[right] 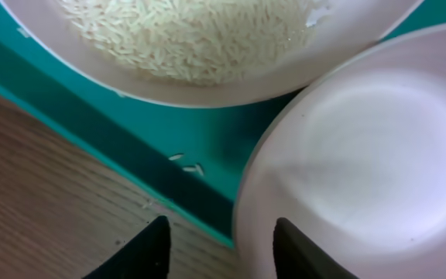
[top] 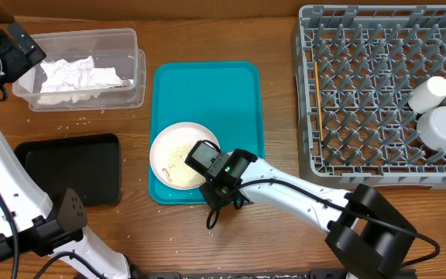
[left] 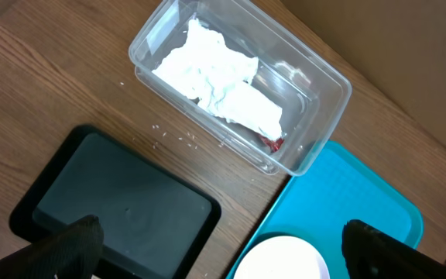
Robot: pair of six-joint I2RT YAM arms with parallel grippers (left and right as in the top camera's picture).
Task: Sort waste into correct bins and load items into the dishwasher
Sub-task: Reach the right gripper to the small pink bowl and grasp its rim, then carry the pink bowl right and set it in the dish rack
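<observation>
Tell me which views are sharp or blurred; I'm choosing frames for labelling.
Overhead: evenly lit, the dish rack sharp. Left wrist: the clear tub is crisp, the left fingers are dark blurs at the bottom edge. Right wrist: very close; the rice is fairly sharp, the nearer plate softer, the right fingers dark and blurred.

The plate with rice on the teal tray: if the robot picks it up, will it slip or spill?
Probably stiff and rather slippery: the plate looks like smooth, glossy, hard ware. The rice lies loose in a shallow dish, so even a slight tilt would likely spill it; stray grains dot the teal tray. Held by one rim, it may well sag and tip.
</observation>
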